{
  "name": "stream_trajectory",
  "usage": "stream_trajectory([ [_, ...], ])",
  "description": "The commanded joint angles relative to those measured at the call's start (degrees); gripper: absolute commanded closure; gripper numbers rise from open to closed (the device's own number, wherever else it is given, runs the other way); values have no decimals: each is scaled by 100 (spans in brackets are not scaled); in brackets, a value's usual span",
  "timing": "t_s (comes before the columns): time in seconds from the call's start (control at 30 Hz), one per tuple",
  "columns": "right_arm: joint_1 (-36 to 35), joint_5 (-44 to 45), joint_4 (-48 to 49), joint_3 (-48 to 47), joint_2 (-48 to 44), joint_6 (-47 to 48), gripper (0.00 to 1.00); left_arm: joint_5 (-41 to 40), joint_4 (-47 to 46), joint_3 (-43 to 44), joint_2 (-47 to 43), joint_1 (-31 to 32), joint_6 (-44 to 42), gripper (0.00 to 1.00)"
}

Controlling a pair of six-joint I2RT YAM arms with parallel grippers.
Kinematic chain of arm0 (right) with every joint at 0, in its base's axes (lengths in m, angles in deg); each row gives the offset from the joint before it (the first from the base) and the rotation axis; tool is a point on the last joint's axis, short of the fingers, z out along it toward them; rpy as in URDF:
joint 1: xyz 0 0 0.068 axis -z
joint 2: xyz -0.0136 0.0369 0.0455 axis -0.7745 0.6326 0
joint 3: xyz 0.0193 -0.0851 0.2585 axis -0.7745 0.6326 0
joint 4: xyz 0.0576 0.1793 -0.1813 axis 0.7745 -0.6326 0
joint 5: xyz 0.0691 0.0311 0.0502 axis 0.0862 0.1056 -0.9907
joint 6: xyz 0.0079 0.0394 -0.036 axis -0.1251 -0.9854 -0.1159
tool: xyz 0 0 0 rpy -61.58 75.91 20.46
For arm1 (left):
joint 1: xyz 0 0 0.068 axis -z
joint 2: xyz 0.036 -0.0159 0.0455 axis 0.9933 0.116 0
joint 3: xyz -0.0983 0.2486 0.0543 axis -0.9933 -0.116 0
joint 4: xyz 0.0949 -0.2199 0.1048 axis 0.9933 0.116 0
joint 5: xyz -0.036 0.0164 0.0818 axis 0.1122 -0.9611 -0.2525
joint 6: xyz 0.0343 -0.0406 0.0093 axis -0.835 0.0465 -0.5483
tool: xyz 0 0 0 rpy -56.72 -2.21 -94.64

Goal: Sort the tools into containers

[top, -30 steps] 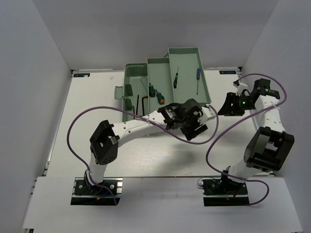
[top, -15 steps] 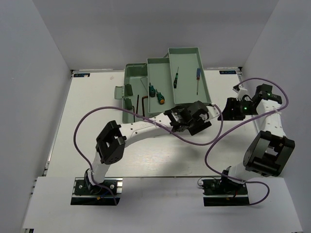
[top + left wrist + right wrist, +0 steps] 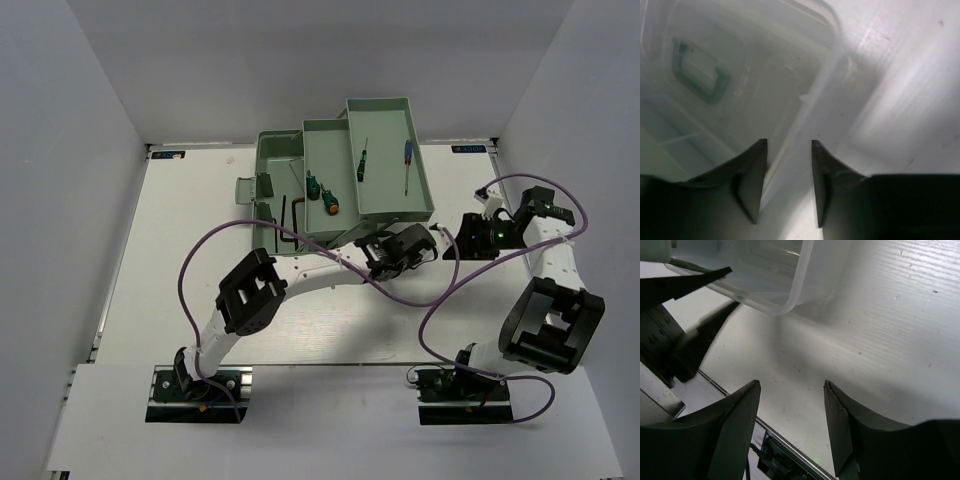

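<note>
Your left gripper has dropped low over the past second and pushed in to the near right corner of the sage-green toolbox. Its fingers stand a narrow gap apart, with the rim of the clear lid running up between them. They straddle the rim but are not visibly pinching it. Your right gripper has meanwhile stayed on the right side of the table. It now hovers just right of that same corner with its fingers spread wide and holding nothing, and the lid's rounded corner lies ahead of it.

The tools have not shifted, and all those in view lie inside the box:
- The hex keys are in the base at left.
- The two stubby green screwdrivers are in the middle tray.
- The thin green screwdriver and the blue-handled screwdriver are in the raised right tray.

With nothing loose on the table, the sorting looks finished. Both grippers being near the lid suggests that shutting the box is the step in hand. You will likely want a firm pinch on that thin, slick rim before lifting, since it could slip free
</note>
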Motion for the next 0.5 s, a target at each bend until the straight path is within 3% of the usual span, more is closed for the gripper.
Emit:
stream_trajectory([
  [0.0, 22, -89, 235, 145, -191, -93, 40, -139, -149, -12, -137, 16, -25, 61],
  [0.03, 31, -11, 287, 180, -191, -136, 40, -87, -149, -64, -137, 16, -25, 70],
  [0.07, 31, 16, 331, 163, -173, -198, 40, -86, -149, -65, -137, 16, 27, 86],
  [0.13, 31, 165, 463, 145, -120, -355, 41, -34, -149, 57, -190, 16, 27, 100],
  [0.2, 22, 297, 656, 145, -85, -453, 41, -33, -149, 189, -190, 16, 27, 100],
  [0.37, 4, 1595, 1499, 286, -50, -1024, 41, -148, 62, 866, -190, 16, 168, 100],
  [0.47, -13, 1765, 1729, 198, 117, -1016, 43, -200, 123, 1051, -435, 16, 230, 100],
])
